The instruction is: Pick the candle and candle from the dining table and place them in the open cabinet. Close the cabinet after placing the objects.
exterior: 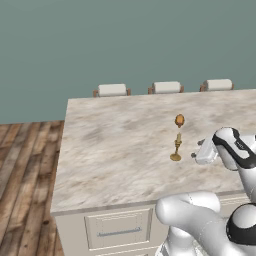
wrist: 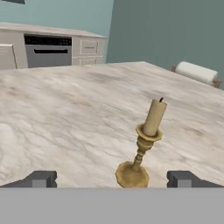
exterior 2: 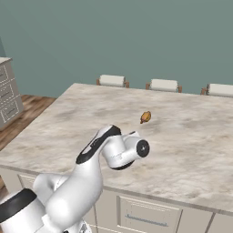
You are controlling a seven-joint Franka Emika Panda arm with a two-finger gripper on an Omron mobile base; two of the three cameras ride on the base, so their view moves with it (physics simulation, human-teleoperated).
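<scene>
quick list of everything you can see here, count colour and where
candle: one, slim tan taper on a brass holder, upright on the dining table, just ahead of the gripper
small oval thing: one, brown, on the table beyond the candle
dining table: one, beige top with grey veins, cream drawer fronts below its near edge
chairs: three, white cushions on wooden frames, along the table's far side
drawer unit: one, cream, on the wooden floor at the left of the right base view
oven: one, dark front, set in cream cabinets at the far wall in the hand view
gripper: one, dark fingertips, open, low to the table, the candle's base ahead of the tips, untouched
</scene>
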